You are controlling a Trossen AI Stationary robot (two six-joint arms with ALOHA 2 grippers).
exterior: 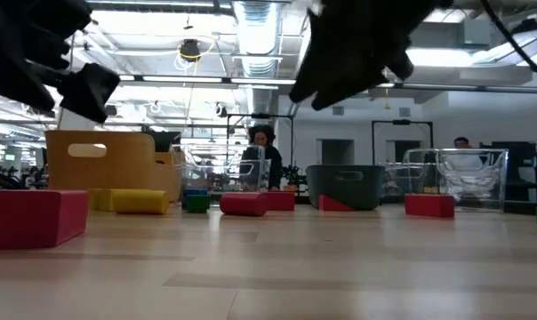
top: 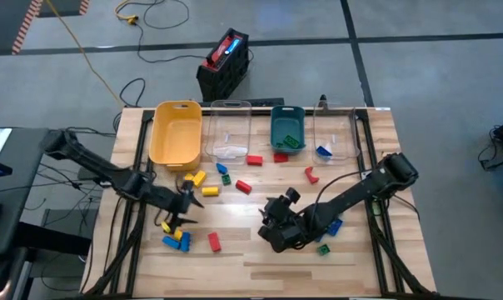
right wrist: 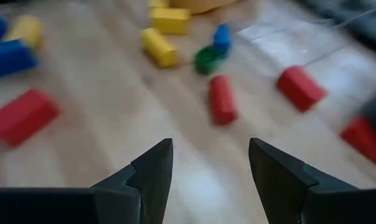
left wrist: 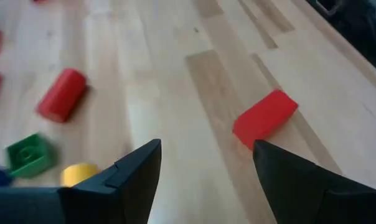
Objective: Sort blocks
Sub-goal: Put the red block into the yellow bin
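Small red, yellow, blue and green blocks lie scattered flat on the wooden table (top: pixel 260 258). My left gripper (top: pixel 188 208) hovers open over bare wood. In its wrist view (left wrist: pixel 203 180), a red block (left wrist: pixel 266 116) lies just beyond the fingers, with a red rounded block (left wrist: pixel 62 93), a green one (left wrist: pixel 27 154) and a yellow one (left wrist: pixel 79 174) off to the side. My right gripper (top: pixel 268 227) hovers open above the table's middle. Its wrist view (right wrist: pixel 210 177) shows a red rounded block (right wrist: pixel 222 99) beyond the fingers, and yellow (right wrist: pixel 158 46), green (right wrist: pixel 206 60) and blue (right wrist: pixel 222 37) blocks farther off.
Along the far edge stand a yellow bin (top: pixel 176 132), a clear bin (top: pixel 228 125), a teal bin (top: pixel 286 125) holding a green block, and a second clear bin (top: pixel 335 133) holding a blue block. Blue and yellow blocks (top: pixel 176 240) lie near the left arm. Bare wood lies along the near edge.
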